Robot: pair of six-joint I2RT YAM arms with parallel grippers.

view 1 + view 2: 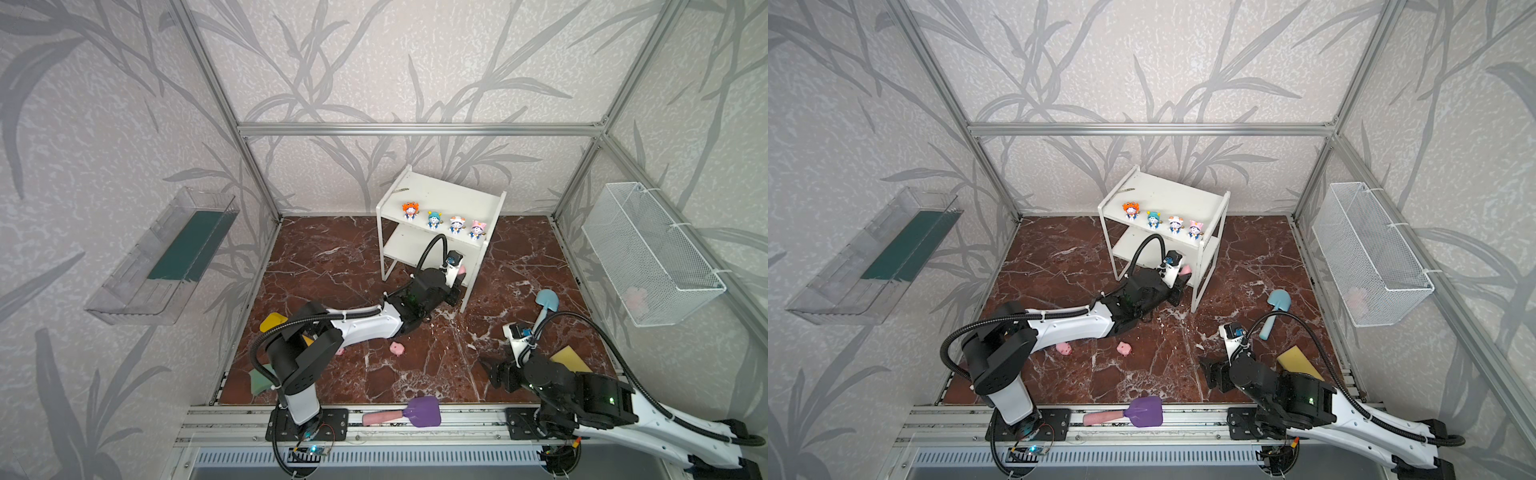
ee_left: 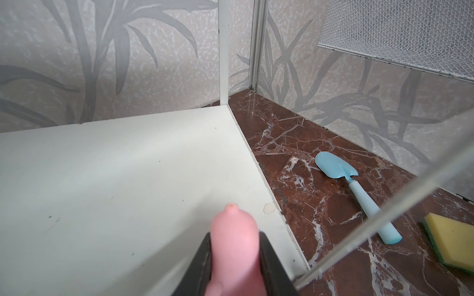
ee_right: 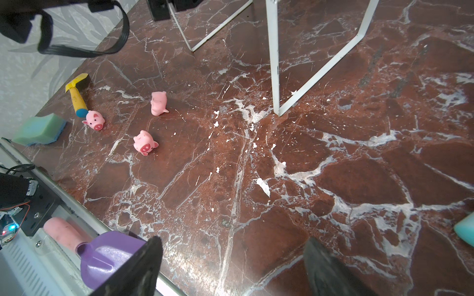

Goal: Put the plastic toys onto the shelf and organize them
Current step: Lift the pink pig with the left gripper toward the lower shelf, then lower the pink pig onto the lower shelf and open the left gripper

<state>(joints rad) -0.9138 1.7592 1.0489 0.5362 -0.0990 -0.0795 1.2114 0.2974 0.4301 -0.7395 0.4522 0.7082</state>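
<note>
The white shelf [image 1: 440,193] [image 1: 1165,189] stands at the back of the marble floor, with several multicoloured figurines [image 1: 434,219] [image 1: 1154,219] in a row on its top board. My left gripper [image 2: 234,239] [image 1: 457,272] is shut on a pink pig [image 2: 234,228] and holds it just over the lower board [image 2: 115,179], near that board's corner. Three more pigs [image 3: 95,120] [image 3: 158,102] [image 3: 144,142] lie on the floor in front of the shelf; in a top view one pig [image 1: 397,348] lies beside the left arm. My right gripper [image 3: 230,256] [image 1: 488,370] hovers open and empty over bare floor.
A blue shovel [image 1: 544,303] and a yellow sponge [image 1: 571,359] lie near the right arm. A purple shovel [image 1: 419,411] rests on the front rail. A yellow shovel [image 1: 272,322] and a green sponge [image 1: 259,380] sit at the left. A wire basket [image 1: 648,249] and a clear tray [image 1: 162,257] hang on the walls.
</note>
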